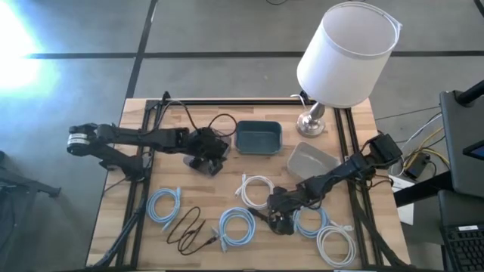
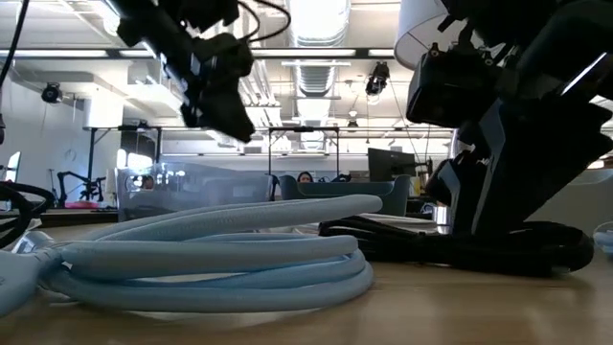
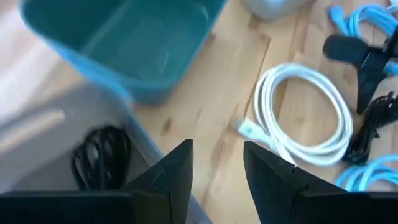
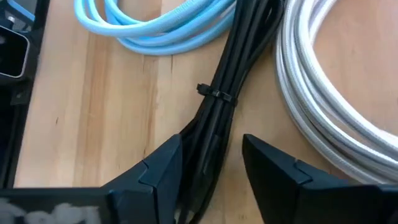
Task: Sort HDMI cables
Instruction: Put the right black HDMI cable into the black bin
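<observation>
1. My right gripper [image 4: 211, 168] is down at the table's front centre; its fingers [image 4: 158, 168] are spread and straddle a tied black cable bundle [image 4: 227, 81] on the wood, not visibly squeezing it.
2. That bundle lies between a light-blue coil [image 4: 155, 25] and a white coil [image 4: 329, 112], close beside both.
3. My left gripper [image 3: 217, 171] hangs above the table's rear left-centre, just left of the teal bin [image 1: 258, 137]. Its fingers [image 3: 174, 174] are parted and hold nothing.
4. In the left wrist view a coiled black cable [image 3: 102, 152] lies inside a clear container [image 3: 37, 124] beside the teal bin.
5. A grey bin [image 1: 311, 161] sits right of the teal bin, below the base of the white-shaded lamp [image 1: 346, 53].
6. One white coil [image 1: 258, 189] lies on the wood at centre, just left of my right gripper. A second white coil [image 1: 336, 245] lies at the front right.
7. Light-blue coils: one at front left [image 1: 163, 205], one at front centre [image 1: 237, 227], one just right of my right gripper [image 1: 311, 221].
8. A loose thin black cable [image 1: 187, 229] lies between the front-left and front-centre blue coils.
9. In the low view a light-blue coil fills the foreground on the wooden table [image 1: 363, 121].
</observation>
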Controlling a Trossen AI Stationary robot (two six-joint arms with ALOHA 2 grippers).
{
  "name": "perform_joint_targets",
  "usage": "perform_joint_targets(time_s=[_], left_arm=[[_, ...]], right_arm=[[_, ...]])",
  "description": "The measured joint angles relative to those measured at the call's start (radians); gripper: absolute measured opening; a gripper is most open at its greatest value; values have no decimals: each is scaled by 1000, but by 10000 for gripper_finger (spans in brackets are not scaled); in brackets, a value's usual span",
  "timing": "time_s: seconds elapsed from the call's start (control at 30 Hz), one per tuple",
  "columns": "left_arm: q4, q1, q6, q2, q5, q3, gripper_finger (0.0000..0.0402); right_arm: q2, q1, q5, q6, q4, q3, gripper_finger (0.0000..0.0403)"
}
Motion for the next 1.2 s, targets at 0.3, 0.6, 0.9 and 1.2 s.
perform_joint_targets(time_s=[0.3,0.6,0.9,1.2], left_arm=[[65,-27,161,0,0,56,145],[191,-108,217,0,59,43,145],[268,-164,188,0,134,43,145],[380,-163,188,74,122,42,145]], right_arm=[[7,0,-12,-89,-13,1,62],[-121,-2,-47,-146,-135,-1,14],[-354,-13,359,-339,-350,21,13],[-398,-122,493,-354,-313,23,13]])
